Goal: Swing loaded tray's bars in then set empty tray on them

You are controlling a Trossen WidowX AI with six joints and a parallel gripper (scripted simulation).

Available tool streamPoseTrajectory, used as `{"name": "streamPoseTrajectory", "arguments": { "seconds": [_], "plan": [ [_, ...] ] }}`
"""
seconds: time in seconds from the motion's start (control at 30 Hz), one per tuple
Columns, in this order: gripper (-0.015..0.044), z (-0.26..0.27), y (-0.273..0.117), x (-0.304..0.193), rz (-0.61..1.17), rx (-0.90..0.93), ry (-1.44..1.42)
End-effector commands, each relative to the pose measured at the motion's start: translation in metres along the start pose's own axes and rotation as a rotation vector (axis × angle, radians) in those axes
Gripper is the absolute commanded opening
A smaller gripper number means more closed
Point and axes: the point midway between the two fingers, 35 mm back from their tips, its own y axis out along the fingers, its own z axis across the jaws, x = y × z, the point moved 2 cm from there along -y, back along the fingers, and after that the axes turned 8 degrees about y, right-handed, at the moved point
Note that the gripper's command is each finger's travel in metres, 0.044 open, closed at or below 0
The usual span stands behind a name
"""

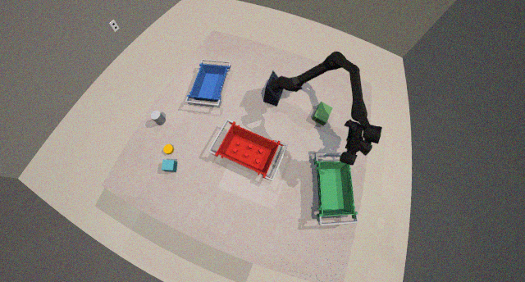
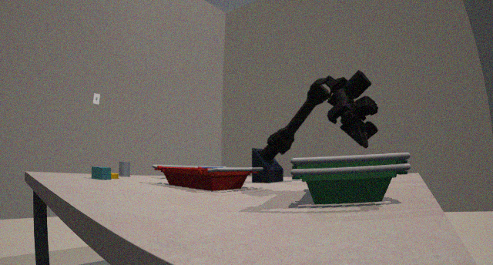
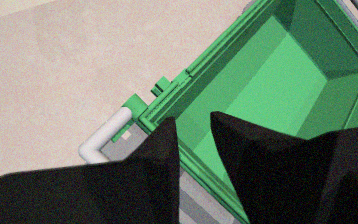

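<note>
The red tray [image 1: 255, 135] [image 2: 208, 180] stands upright on the table with several small red blocks on its floor. Its left bar [image 1: 220, 136] and right bar [image 1: 279, 162] both lie out beyond its ends. The green tray [image 1: 334, 188] [image 2: 348, 189] [image 3: 275, 75] stands upright and empty to the right, its bars out over its ends. My gripper [image 1: 348, 158] [image 2: 366, 146] [image 3: 192, 122] is above the green tray's far end, pointing down at a slant. Its fingers are partly open with a narrow gap and nothing between them. The fingers hide part of that end's bar in the wrist view.
An empty blue tray [image 1: 210, 83] stands at the back left. A green block [image 1: 322, 113] is near the arm base [image 1: 272, 91]. A grey cylinder [image 1: 157, 117] [image 2: 124, 169], a yellow disc [image 1: 168, 149] [image 2: 115, 176] and a teal block [image 1: 169, 166] [image 2: 101, 172] are at the left.
</note>
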Motion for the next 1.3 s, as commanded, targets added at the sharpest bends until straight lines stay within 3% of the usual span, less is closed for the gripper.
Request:
{"name": "streamPoseTrajectory", "arguments": {
  "seconds": [0.0,0.1,0.43,0.77,1.27],
  "plan": [
    [0.0089,-0.050,0.006,-0.024,0.120,-0.076,0.125],
    [0.0089,-0.093,0.003,-0.047,0.206,-0.143,0.248],
    [0.0089,-0.161,-0.008,-0.101,0.379,-0.215,0.528],
    [0.0089,-0.244,-0.060,-0.203,0.636,-0.210,1.270],
    [0.0089,-0.241,-0.039,-0.219,0.638,-0.209,1.284]
  ]
}}
